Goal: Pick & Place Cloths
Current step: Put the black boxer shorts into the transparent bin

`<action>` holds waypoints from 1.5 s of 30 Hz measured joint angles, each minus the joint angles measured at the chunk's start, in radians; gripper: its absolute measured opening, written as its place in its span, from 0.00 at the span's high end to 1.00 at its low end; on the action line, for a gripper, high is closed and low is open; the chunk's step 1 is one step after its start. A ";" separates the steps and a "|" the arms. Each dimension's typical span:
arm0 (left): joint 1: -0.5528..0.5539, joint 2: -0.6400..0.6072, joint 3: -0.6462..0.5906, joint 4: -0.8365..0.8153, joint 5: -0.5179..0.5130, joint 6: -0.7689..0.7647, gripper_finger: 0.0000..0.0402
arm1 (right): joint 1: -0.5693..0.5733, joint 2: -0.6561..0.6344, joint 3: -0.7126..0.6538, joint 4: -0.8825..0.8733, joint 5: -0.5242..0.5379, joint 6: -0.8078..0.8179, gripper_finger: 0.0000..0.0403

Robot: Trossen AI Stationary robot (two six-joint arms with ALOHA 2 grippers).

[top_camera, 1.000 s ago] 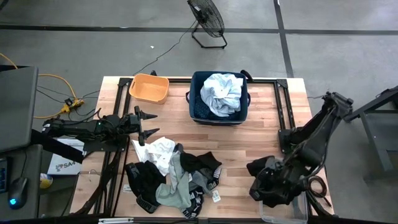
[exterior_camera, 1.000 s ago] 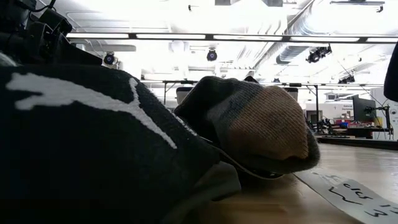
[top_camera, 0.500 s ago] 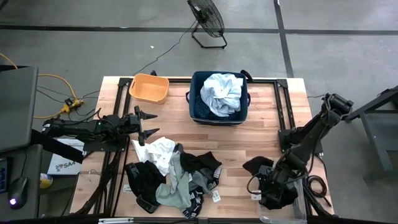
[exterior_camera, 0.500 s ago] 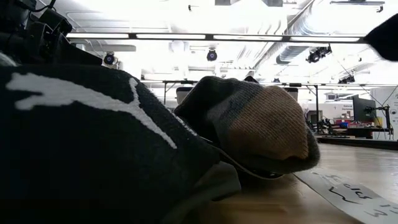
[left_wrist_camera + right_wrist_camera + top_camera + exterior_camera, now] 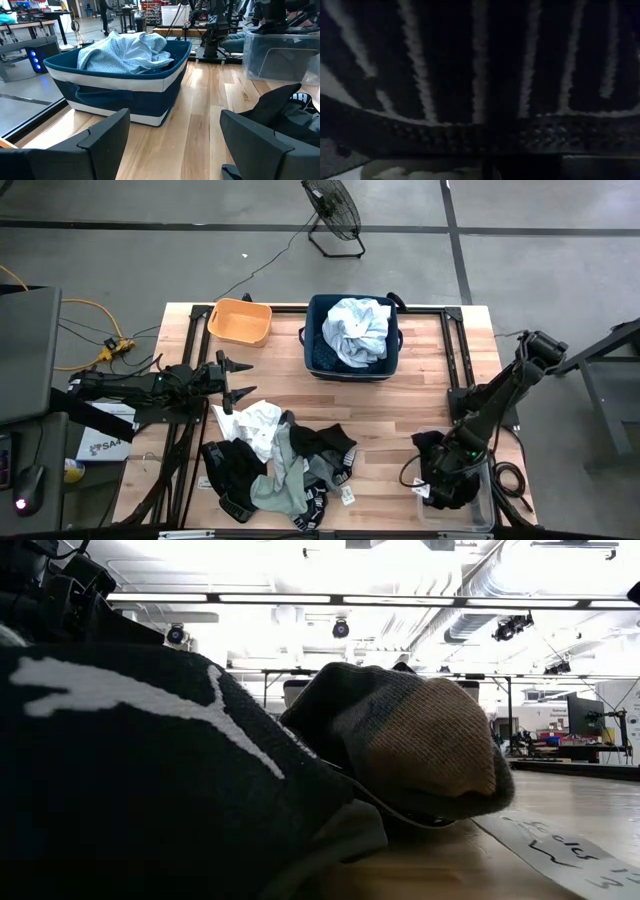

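A pile of cloths [image 5: 270, 465], black, white and grey-green pieces, lies at the table's near middle. From the low view I see a black piece with a white logo [image 5: 150, 770] and a brown-toed sock [image 5: 430, 740]. A pale blue-white shirt [image 5: 358, 330] fills the navy bin [image 5: 318, 358]. My right gripper [image 5: 447, 475] is at the near right, over a clear plastic bin [image 5: 480, 515], shut on a black cloth [image 5: 430, 448] with pale stripes [image 5: 470, 75]. My left gripper [image 5: 237, 378] stands open at the table's left, level, touching nothing. My right gripper holds the black cloth from above, slanting down. The cloth drapes around the fingers and across the wrist camera, so the gripped part is hidden. It hangs bunched below the gripper at the clear bin's rim [image 5: 428, 442].
An orange tub [image 5: 240, 321] stands at the far left, beside the navy bin. A paper label [image 5: 560, 850] lies on the wood near the pile. Bare wood runs between the pile and the clear bin [image 5: 280, 55]. Black frame rails [image 5: 462, 350] border the table's right side.
My right gripper has sunk toward the clear bin and shifted a little toward the table's right edge, tipping steeper, still shut on the black cloth. The cloth has come down with it and now sits bunched at the bin's rim.
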 joint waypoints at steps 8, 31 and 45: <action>0.000 0.000 0.000 0.000 0.000 0.000 0.24 | -0.006 -0.004 -0.001 0.035 -0.025 0.061 0.89; 0.000 0.000 0.000 0.000 0.000 0.000 0.24 | 0.060 -0.289 0.000 0.026 0.109 0.308 0.52; 0.000 0.000 0.000 0.000 0.000 0.000 0.24 | 0.064 -0.460 0.000 -0.024 0.253 0.293 0.54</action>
